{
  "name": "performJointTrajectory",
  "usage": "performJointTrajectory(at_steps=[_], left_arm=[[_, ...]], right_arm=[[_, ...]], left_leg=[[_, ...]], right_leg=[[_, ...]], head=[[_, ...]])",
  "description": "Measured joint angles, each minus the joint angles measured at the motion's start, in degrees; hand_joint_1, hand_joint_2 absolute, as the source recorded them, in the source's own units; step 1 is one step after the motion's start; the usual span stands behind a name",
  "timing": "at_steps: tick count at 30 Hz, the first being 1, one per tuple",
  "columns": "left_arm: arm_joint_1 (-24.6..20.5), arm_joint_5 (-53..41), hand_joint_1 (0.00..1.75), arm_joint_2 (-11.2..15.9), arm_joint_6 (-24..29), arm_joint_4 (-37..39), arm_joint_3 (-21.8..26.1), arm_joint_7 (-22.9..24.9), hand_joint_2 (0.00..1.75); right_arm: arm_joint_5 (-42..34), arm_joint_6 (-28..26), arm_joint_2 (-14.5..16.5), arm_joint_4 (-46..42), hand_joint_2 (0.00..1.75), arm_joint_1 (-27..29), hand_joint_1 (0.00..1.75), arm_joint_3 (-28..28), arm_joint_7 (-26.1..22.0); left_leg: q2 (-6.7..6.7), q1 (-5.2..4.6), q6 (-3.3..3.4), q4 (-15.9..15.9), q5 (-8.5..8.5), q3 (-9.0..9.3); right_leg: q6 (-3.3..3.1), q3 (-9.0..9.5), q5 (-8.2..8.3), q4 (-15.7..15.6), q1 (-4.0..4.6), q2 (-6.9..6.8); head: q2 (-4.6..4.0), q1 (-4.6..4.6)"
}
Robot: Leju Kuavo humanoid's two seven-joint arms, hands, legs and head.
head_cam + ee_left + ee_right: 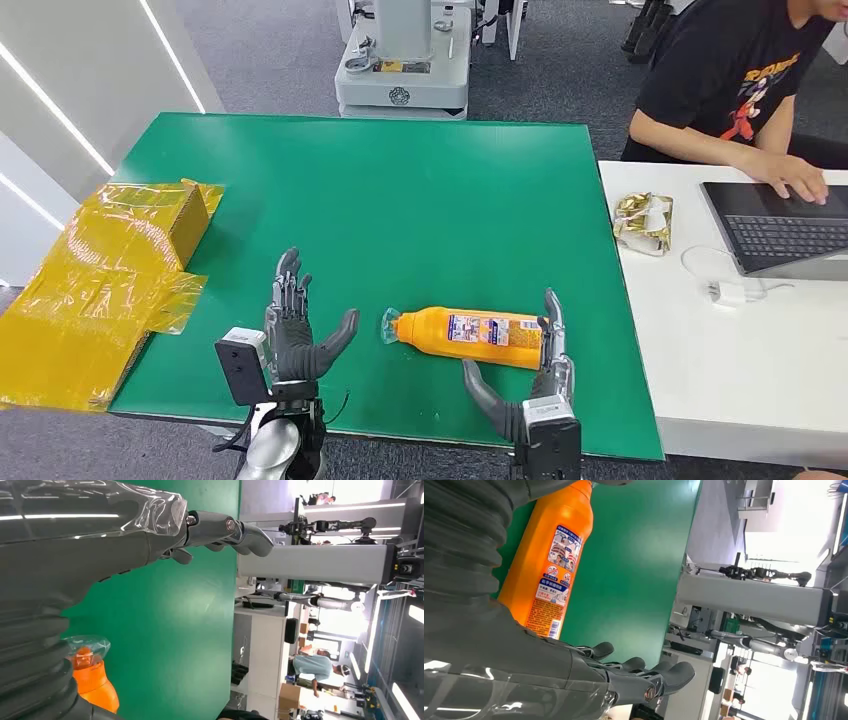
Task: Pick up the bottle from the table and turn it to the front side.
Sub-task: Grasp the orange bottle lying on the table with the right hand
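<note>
An orange bottle [470, 335] lies on its side on the green table [400, 200], near the front edge, its clear-wrapped cap toward my left hand. The label with small print faces up [556, 560]. My right hand [530, 375] is open at the bottle's base end, fingers raised well above the table and thumb stretched out in front of the body; contact is unclear. My left hand [298, 335] is open, a short gap left of the cap, holding nothing. The bottle's cap [87, 652] and neck appear in the left wrist view.
A yellow cardboard box [110, 280] lies over the table's left edge. A white desk [720, 350] adjoins on the right with a laptop [785, 230], a crumpled gold wrapper [642, 222] and a person typing. A grey machine [405, 60] stands behind the table.
</note>
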Motion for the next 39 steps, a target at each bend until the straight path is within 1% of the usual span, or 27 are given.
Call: performJointTrajectory(at_steps=[3, 6, 8, 11, 13, 16, 19, 21, 25, 31, 35, 39], left_arm=[[0.0, 0.0, 0.00, 0.0, 0.0, 0.0, 0.0, 0.0, 1.75], [0.0, 0.0, 0.00, 0.0, -0.3, 0.0, 0.0, 0.0, 1.75], [0.0, 0.0, 0.00, 0.0, -0.7, 0.0, 0.0, 0.0, 1.75], [-0.1, 0.0, 0.00, -0.1, -1.7, 0.1, 0.0, 0.0, 1.75], [-0.1, -0.2, 0.00, -0.1, -2.4, 0.2, 0.0, 0.0, 1.75], [-0.1, -0.5, 0.00, -0.1, -3.0, 0.2, 0.1, 0.0, 1.75], [-0.1, -0.7, 0.00, -0.1, -3.6, 0.2, 0.2, 0.0, 1.75], [-0.1, -0.8, 0.00, -0.1, -4.0, 0.2, 0.3, 0.0, 1.75], [-0.1, -0.8, 0.00, -0.1, -4.5, 0.2, 0.4, 0.0, 1.75], [-0.2, -0.9, 0.00, -0.1, -6.5, 0.4, 0.4, 0.4, 1.75], [-1.1, -0.3, 0.00, -0.1, -7.1, 1.2, 0.4, 0.5, 1.75], [-2.4, 0.8, 0.00, -0.2, -7.4, 2.2, 0.4, 0.4, 1.75]], right_arm=[[3.6, -0.7, -0.2, -0.1, 1.75, 0.0, 0.00, 0.0, 1.8], [11.3, -0.9, -0.6, -0.5, 1.75, 0.1, 0.00, 0.0, 5.6], [16.6, 0.0, -0.8, -1.0, 1.75, 0.1, 0.00, 0.0, 8.1], [28.7, 4.7, -1.2, -2.3, 1.75, 0.2, 0.00, -0.5, 12.8], [35.8, 8.3, -1.4, -3.4, 1.75, 0.2, 0.00, -1.2, 14.7], [41.5, 12.3, -1.8, -4.7, 1.75, 0.1, 0.00, -2.7, 16.0], [46.2, 17.5, -3.2, -5.3, 1.75, -0.5, 0.00, -4.1, 17.4], [47.6, 20.2, -4.7, -5.4, 1.75, -1.1, 0.00, -5.0, 17.9], [48.7, 23.4, -6.9, -5.5, 1.75, -2.0, 0.00, -6.1, 18.5], [48.7, 32.2, -11.9, -4.9, 1.75, -4.9, 0.00, -7.1, 20.1], [46.4, 38.4, -16.0, -2.2, 1.75, -8.8, 0.00, -7.2, 19.0], [41.5, 43.2, -19.8, 3.4, 1.75, -15.1, 0.00, -6.8, 17.7]], left_leg=[[0.00, 0.00, 0.00, 0.0, 0.00, 0.00], [0.00, 0.00, 0.00, 0.0, 0.00, 0.01], [0.01, 0.00, 0.00, 0.0, 0.00, 0.01], [0.01, 0.00, 0.00, 0.0, 0.00, 0.01], [0.01, 0.00, 0.00, 0.0, 0.00, 0.01], [0.02, 0.00, 0.00, 0.0, 0.00, 0.01], [0.03, -0.01, 0.00, 0.0, 0.00, 0.00], [0.01, -0.01, 0.01, 0.0, 0.00, 0.00], [0.02, -0.01, 0.02, 0.0, -0.01, -0.01], [0.02, -0.02, 0.03, 0.1, -0.02, -0.01], [0.03, -0.02, 0.05, 0.1, -0.01, -0.03], [0.02, -0.02, 0.14, 0.2, 0.05, -0.06]], right_leg=[[0.00, 0.00, 0.00, 0.0, 0.00, 0.00], [0.00, -0.01, 0.00, 0.0, 0.00, 0.01], [0.00, -0.01, 0.00, 0.0, 0.00, 0.01], [0.00, -0.02, 0.00, 0.0, 0.00, 0.01], [0.00, -0.02, 0.00, 0.0, 0.00, 0.01], [0.00, -0.02, 0.00, 0.0, 0.00, 0.02], [0.02, -0.02, 0.01, 0.0, -0.01, 0.02], [0.02, -0.01, 0.02, 0.0, -0.01, 0.01], [0.03, -0.01, 0.02, 0.0, -0.02, 0.02], [0.04, -0.01, 0.03, 0.0, -0.02, 0.02], [0.10, -0.01, 0.08, 0.0, -0.02, 0.03], [0.21, -0.01, 0.15, 0.0, -0.03, 0.03]], head=[[0.00, 0.01], [0.00, 0.01], [0.00, 0.01], [0.00, 0.01], [0.00, 0.01], [0.00, 0.01], [0.00, 0.01], [0.00, 0.01], [0.00, 0.00], [0.00, -0.01], [0.00, -0.01], [0.00, -0.01]])
